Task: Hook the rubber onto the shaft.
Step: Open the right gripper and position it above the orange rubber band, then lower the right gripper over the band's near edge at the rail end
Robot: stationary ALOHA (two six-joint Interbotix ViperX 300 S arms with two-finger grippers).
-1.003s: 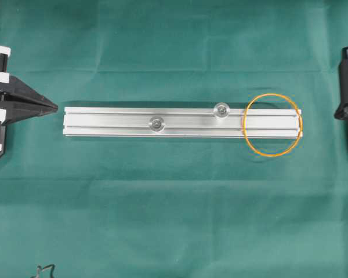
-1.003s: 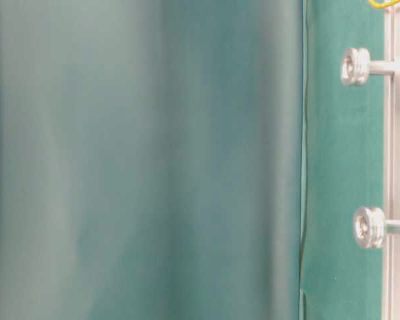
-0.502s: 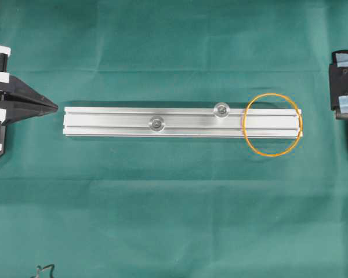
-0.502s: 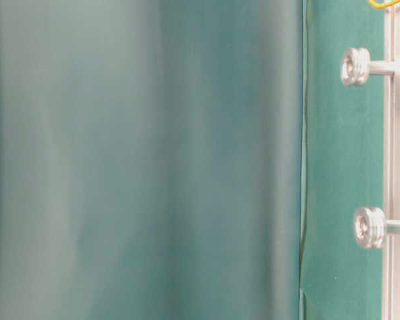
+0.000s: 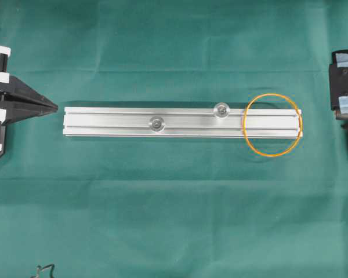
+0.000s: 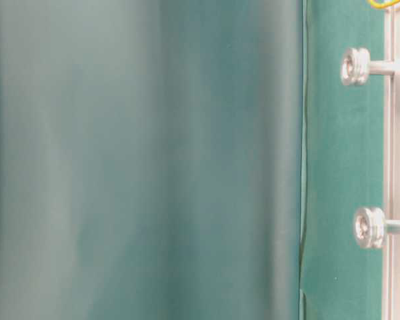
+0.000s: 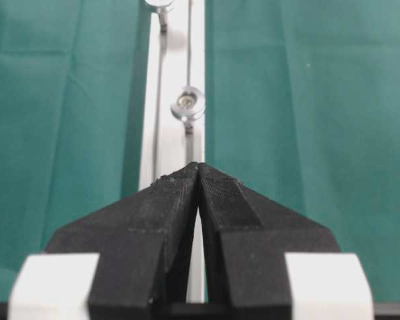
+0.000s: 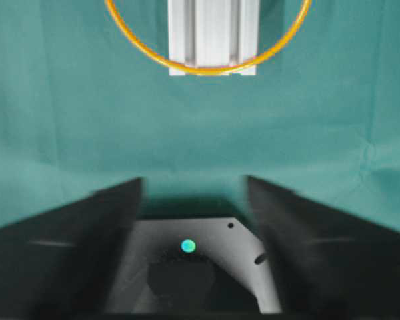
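The rubber point(image 5: 271, 155), a thin orange loop, lies flat around the right end of the aluminium rail point(image 5: 104, 121). It is hooked on neither shaft. One shaft point(image 5: 221, 109) stands just left of the loop, and a second point(image 5: 156, 123) is near the rail's middle. At the left edge my left gripper point(image 5: 53, 106) is shut and empty, its tip point(image 7: 199, 167) pointing along the rail. My right gripper point(image 5: 341, 81) hangs at the right edge, open and empty point(image 8: 193, 183). It faces the rubber point(image 8: 207, 72) across bare cloth.
Green cloth covers the table. A bit of black cable point(image 5: 43, 269) shows at the bottom left. The table-level view is mostly a blurred green fold, with both shafts point(image 6: 355, 66) point(image 6: 369, 227) and a sliver of rubber point(image 6: 385, 3) at its right edge.
My right gripper has gone from shut to open, its fingers spreading apart at the right edge. The rubber, the rail and the left gripper have not moved.
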